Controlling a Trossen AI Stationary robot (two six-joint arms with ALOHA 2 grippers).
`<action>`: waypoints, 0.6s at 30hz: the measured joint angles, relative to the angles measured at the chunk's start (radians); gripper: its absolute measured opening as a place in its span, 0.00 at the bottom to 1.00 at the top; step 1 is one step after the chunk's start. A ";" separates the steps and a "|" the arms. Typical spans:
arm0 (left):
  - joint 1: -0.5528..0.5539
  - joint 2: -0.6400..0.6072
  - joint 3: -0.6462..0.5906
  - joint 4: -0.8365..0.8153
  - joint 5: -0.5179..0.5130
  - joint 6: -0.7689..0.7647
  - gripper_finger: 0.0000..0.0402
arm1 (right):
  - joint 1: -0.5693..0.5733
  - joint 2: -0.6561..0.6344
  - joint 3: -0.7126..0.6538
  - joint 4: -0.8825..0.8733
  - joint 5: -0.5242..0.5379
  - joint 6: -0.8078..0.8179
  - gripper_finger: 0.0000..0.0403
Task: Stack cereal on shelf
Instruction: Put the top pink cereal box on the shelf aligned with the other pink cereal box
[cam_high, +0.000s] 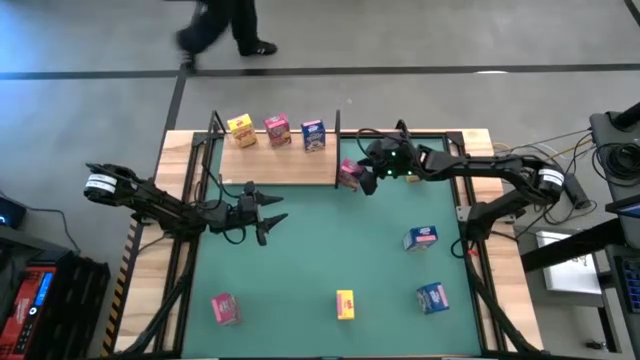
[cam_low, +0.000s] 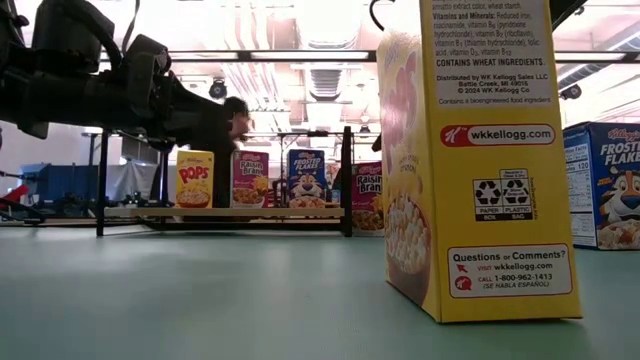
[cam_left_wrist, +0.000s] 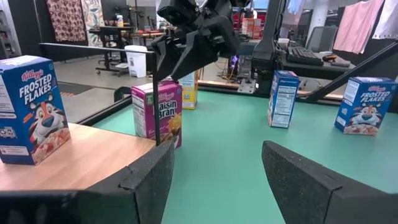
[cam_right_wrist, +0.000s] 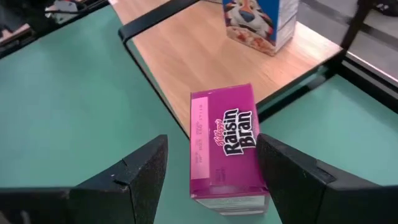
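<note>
right hand (cam_right_wrist: 211, 171) hovers open over pink raisin bran box (cam_right_wrist: 225, 140), which stands on the green desk (cam_high: 320, 255) by the shelf (cam_high: 290, 165) corner, between its fingers, not gripped. left hand (cam_high: 262, 212) open, farther away.

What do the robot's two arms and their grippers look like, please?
Both arms are dark, slender and jointed, each with a white band near its base. The left gripper has two pointed black fingers. The right gripper has broad, wedge-shaped black fingers and small green lights on its wrist. Thin black cables loop along both arms.
</note>
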 joint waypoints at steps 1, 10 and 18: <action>0.000 0.000 0.000 0.000 0.000 0.000 0.57 | 0.000 0.004 0.000 0.001 -0.002 -0.005 0.58; 0.000 0.000 0.000 -0.001 0.000 0.001 0.57 | 0.010 0.003 0.000 0.013 0.003 -0.068 0.58; 0.000 0.000 0.000 -0.001 0.000 -0.004 0.57 | 0.008 -0.036 -0.001 0.009 0.131 -0.072 0.58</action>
